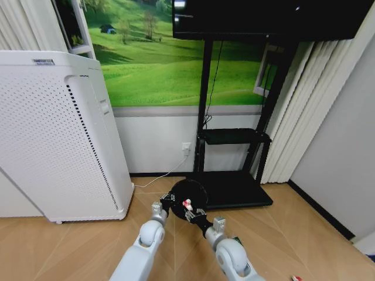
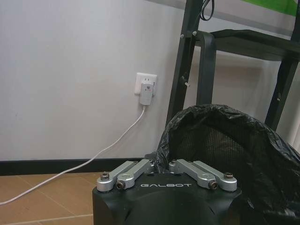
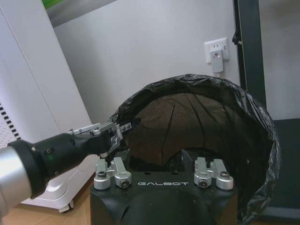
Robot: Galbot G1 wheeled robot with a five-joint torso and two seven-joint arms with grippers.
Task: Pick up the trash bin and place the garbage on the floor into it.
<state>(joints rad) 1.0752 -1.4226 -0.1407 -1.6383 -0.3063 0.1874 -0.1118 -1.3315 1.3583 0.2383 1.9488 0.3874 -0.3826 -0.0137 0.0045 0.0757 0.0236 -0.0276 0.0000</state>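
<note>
Two hands are meeting at the trash bin (image 1: 188, 196), which is sitting up off the wooden floor (image 1: 281, 234) in front of the black TV stand (image 1: 231, 175). The left hand (image 1: 169, 202) is pinching the bin's rim, its fingers (image 3: 119, 129) closed on the black liner at the side toward the white air purifier (image 1: 58, 134). The right hand (image 1: 190, 212) is reaching to the bin's near rim with a small white-and-red scrap (image 1: 187, 204) showing at its tip; its fingers are open. A white wall socket (image 2: 145, 84) with a plug is sitting on the wall behind the bin, its white cable (image 2: 84, 164) trailing down to the floor. A small red bit (image 1: 296, 278) is lying on the floor near the picture's bottom edge, well apart from the bin. Something green (image 1: 237, 240) is peeking out just beside the right arm.
</note>
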